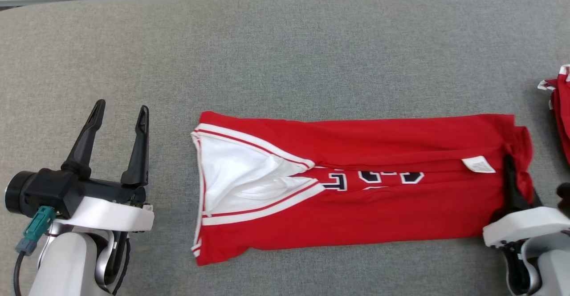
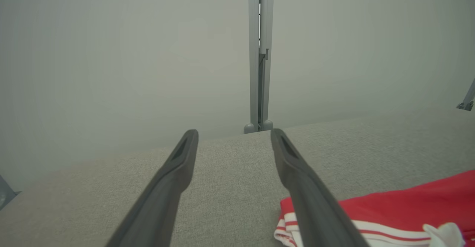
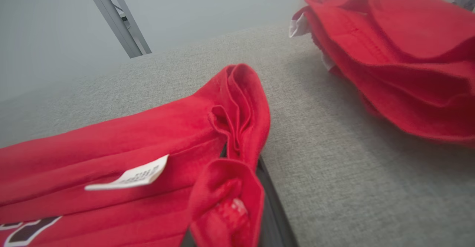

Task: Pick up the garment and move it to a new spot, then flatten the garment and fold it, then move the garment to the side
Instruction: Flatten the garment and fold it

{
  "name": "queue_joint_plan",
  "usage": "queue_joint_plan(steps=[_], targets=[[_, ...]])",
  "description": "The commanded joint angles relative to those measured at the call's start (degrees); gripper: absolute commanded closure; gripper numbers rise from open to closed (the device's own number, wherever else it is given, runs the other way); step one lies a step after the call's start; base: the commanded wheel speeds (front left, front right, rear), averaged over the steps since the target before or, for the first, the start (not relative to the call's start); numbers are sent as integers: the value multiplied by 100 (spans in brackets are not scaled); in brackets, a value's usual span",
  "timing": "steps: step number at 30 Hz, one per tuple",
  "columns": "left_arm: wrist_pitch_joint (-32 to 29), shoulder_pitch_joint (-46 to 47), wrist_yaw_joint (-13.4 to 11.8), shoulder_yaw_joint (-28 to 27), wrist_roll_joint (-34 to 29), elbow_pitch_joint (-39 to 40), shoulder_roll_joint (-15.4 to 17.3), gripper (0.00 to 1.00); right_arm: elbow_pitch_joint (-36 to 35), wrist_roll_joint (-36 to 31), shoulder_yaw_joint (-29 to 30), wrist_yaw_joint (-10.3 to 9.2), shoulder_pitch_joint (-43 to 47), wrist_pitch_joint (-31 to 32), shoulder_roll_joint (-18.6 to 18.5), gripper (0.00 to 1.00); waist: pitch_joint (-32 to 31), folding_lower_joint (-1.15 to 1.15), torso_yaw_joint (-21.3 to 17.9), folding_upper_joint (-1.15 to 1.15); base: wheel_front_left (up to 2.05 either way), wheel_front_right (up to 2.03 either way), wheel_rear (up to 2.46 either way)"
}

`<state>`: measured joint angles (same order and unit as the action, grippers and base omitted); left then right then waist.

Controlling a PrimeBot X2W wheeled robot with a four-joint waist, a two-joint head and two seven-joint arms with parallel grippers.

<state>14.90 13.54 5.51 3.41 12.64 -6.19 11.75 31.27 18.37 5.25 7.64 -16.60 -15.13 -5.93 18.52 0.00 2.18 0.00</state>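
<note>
The jersey (image 1: 356, 189) lies mid-frame on the surface (image 1: 285, 42). Right claw (image 1: 509, 162) pinches its right-hand edge; left claw (image 1: 121, 105) gapes, lower left.

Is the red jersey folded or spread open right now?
Folded lengthwise into a narrow strip: the red jersey has both long sides turned in over the lettering. The right gripper is shut on its bunched hem end.

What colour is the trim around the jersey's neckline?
The trim is white with a thin red stripe; the head view shows it best.
</note>
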Motion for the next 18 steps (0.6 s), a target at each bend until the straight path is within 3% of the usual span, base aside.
queue_joint_plan(steps=[1,5,9,18], targets=[[19,119,36,-41,-20,20,-4,0,-81,-41,83,-24,47,-8,-56,100,-8,0,-2,0,0,0,0],[20,159,94,-122,-88,-6,-8,0,-388,-152,352,-16,132,-9,-97,100,-22,0,-13,0,0,0,0],[19,169,128,-165,-134,-36,-27,0,-912,-165,140,-14,80,-9,56,100,-51,0,-14,0,0,0,0],[19,162,174,-117,-196,-94,-110,0,-2023,378,-1695,-14,-97,36,296,100,-108,0,68,0,0,0,0]])
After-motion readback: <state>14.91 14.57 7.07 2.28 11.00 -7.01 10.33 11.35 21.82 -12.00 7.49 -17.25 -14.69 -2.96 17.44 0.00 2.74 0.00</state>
